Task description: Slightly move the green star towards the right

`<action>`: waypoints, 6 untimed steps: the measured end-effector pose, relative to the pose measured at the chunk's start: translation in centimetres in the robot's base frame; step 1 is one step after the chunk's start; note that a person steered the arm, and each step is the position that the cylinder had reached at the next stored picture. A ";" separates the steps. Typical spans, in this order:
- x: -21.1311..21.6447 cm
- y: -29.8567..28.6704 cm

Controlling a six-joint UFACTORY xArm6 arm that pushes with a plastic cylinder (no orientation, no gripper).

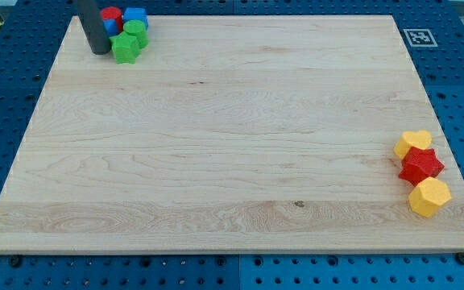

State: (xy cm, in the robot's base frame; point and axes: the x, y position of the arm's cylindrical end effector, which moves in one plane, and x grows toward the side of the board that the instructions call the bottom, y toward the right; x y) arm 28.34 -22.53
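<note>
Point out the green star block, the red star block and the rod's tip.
green star block (125, 49): camera view, middle of its top face.
red star block (421, 165): camera view, centre of its top face.
my tip (100, 51): camera view, rod's very lower end, just left of the green star.

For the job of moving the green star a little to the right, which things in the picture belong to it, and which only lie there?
Belong to the job:
- green star
- my tip, just to the view's left of the star

Only lying there:
- green block, red block and blue block, clustered behind the star
- yellow block, red star and yellow block at the view's right edge
</note>
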 end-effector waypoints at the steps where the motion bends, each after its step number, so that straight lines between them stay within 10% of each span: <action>1: 0.1 1.2; 6: 0.4 2.8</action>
